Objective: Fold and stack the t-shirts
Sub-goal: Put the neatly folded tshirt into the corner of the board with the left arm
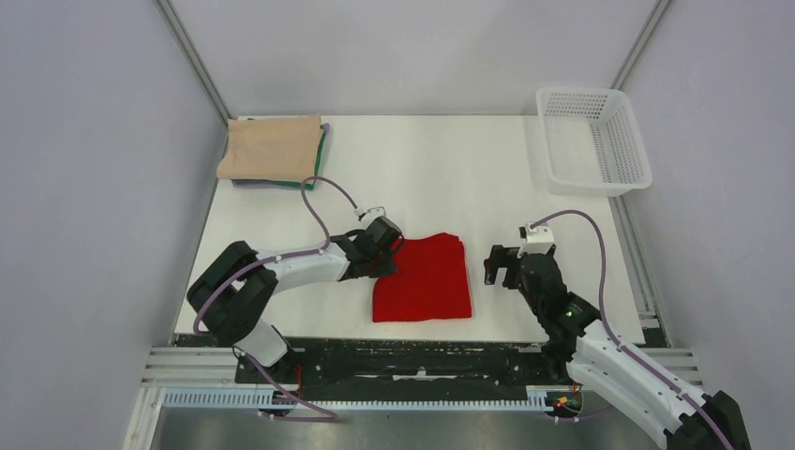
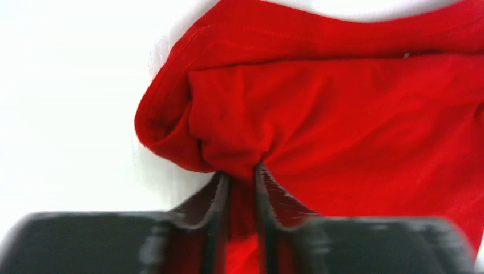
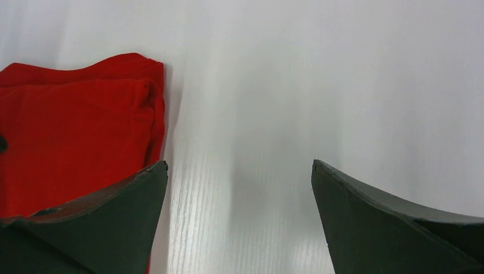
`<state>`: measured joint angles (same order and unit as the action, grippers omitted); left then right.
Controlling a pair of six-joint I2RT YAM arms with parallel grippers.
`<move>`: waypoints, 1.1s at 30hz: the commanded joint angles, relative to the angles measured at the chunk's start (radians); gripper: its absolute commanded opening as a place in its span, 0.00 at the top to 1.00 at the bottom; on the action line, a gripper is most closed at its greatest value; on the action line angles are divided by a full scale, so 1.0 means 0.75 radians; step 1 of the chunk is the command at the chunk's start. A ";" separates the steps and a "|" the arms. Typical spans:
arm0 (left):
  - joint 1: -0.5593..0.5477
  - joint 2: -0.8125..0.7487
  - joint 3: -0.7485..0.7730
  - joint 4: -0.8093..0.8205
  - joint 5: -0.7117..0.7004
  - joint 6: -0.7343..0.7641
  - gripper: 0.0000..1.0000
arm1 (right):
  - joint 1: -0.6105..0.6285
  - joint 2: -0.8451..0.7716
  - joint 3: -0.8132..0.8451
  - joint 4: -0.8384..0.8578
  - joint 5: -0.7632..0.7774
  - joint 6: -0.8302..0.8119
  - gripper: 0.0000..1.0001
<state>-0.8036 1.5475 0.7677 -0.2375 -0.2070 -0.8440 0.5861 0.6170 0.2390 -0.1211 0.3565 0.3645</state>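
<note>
The left pincer [image 1: 392, 255] is clenched on the red t-shirt [image 1: 424, 279], at the left edge of the folded cloth. In the left wrist view its two dark fingers [image 2: 218, 197] stand close together with only a narrow gap, and a pinch of red fabric is gathered between them. The cloth puckers into creases where it enters the left pincer [image 2: 242, 171], and a rolled hem of the red t-shirt [image 2: 342, 103] curls just to the left of the grip. The shirt lies folded into a rough rectangle on the white counter [image 1: 450, 169], near the front edge and between the two arms. The right pincer [image 1: 502, 270] is released, its jaws spread wide. It sits just to the right of the shirt and grasps nothing. In the right wrist view only bare counter shows between the tips of the right pincer [image 3: 240, 165]. The folded right edge of the red t-shirt [image 3: 68, 131] lies beside and partly behind its left finger [image 3: 103, 222]; whether that finger touches the cloth I cannot tell. At the far left corner of the counter a folded beige t-shirt [image 1: 270, 145] lies on top of a dark green t-shirt [image 1: 322, 159], of which only a thin edge shows. A white mesh basket [image 1: 619, 178] stands at the far right corner, well apart from both arms.
</note>
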 commanded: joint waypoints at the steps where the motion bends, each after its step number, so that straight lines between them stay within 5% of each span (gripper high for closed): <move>1: -0.039 0.188 0.077 -0.202 -0.115 -0.073 0.90 | 0.001 -0.035 -0.007 -0.003 0.098 -0.031 0.02; 2: -0.039 0.212 0.122 -0.255 -0.160 -0.062 0.98 | 0.000 -0.041 -0.008 -0.006 0.104 -0.034 0.02; 11: -0.026 0.274 0.528 -0.537 -0.805 0.342 0.98 | 0.000 -0.048 -0.021 -0.004 0.156 -0.053 0.02; 16: 0.041 0.301 0.651 -0.395 -1.021 0.706 0.98 | -0.001 -0.045 -0.033 0.013 0.201 -0.071 0.02; 24: 0.260 0.310 0.742 0.038 -0.897 1.291 0.98 | 0.000 -0.017 -0.062 0.051 0.269 -0.096 0.02; 33: 0.547 0.444 0.985 0.177 -0.758 1.643 0.98 | 0.000 -0.033 -0.093 0.100 0.359 -0.113 0.02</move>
<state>-0.4618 1.8481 1.4174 -0.2291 -0.8089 0.1833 0.5861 0.6075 0.1810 -0.1051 0.5529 0.2905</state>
